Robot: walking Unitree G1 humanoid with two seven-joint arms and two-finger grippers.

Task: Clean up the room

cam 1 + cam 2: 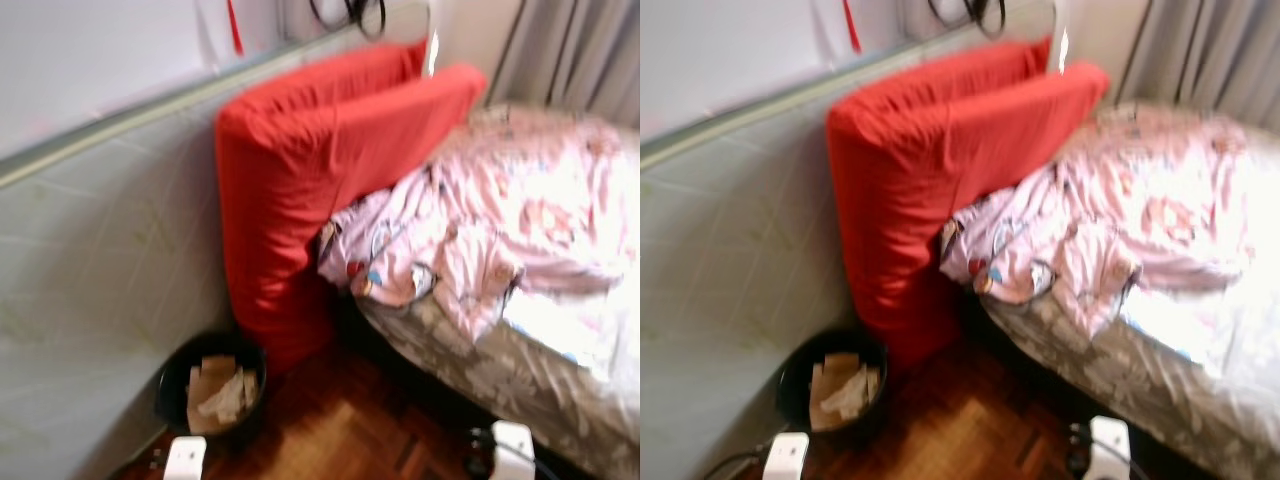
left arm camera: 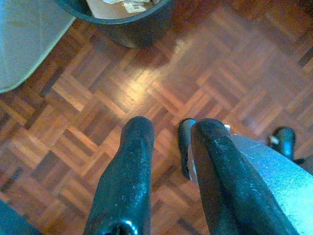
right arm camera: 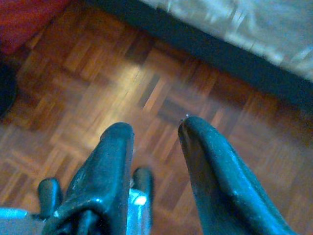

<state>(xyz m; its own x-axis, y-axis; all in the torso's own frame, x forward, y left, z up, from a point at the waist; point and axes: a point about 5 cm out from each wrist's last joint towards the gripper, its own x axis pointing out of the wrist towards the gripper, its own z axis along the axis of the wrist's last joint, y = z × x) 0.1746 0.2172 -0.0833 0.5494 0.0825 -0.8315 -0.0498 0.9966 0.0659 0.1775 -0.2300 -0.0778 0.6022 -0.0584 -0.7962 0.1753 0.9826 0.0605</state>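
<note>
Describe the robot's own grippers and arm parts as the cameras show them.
Left gripper and right gripper each have two long, rounded, glossy black fingers, slightly speckled. A silver-grey arm housing sits beside the left fingers. In the head views, two white blocky arm ends show.

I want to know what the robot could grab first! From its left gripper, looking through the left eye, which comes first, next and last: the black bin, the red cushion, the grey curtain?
1. The black bin, on the wood floor just ahead of the left gripper.
2. The red cushion, standing behind the bin, leaning at the bed's head.
3. The grey curtain, far off past the bed, on the right.
</note>
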